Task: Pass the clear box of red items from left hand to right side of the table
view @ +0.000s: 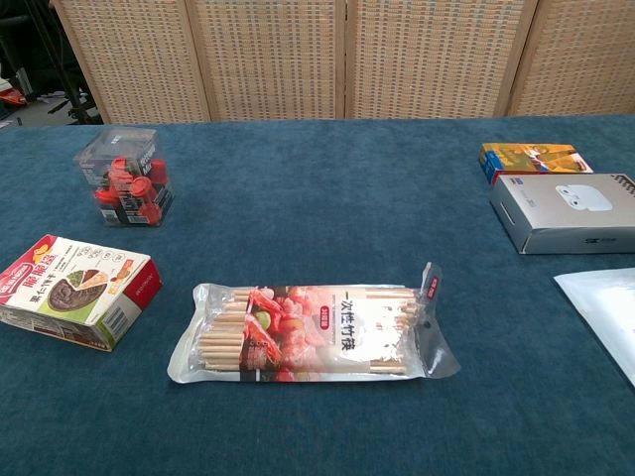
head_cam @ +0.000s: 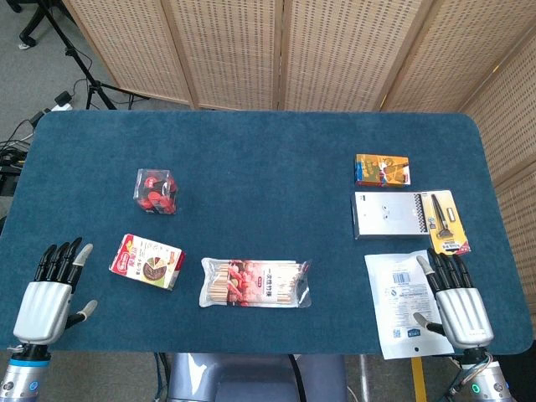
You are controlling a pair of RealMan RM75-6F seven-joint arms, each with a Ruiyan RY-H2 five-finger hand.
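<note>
Beyond the blue-carpeted table [head_cam: 268,151], on the side the fingers point toward, stands a folding screen [head_cam: 285,50] of woven cane panels in pale wooden frames, with grey floor [head_cam: 33,84], black tripod legs [head_cam: 79,59] and cables [head_cam: 17,138] at far left.

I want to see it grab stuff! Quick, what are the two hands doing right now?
Left hand: open, holding nothing, near the table's left edge.
Right hand: open, holding nothing, over the white pouch.
</note>
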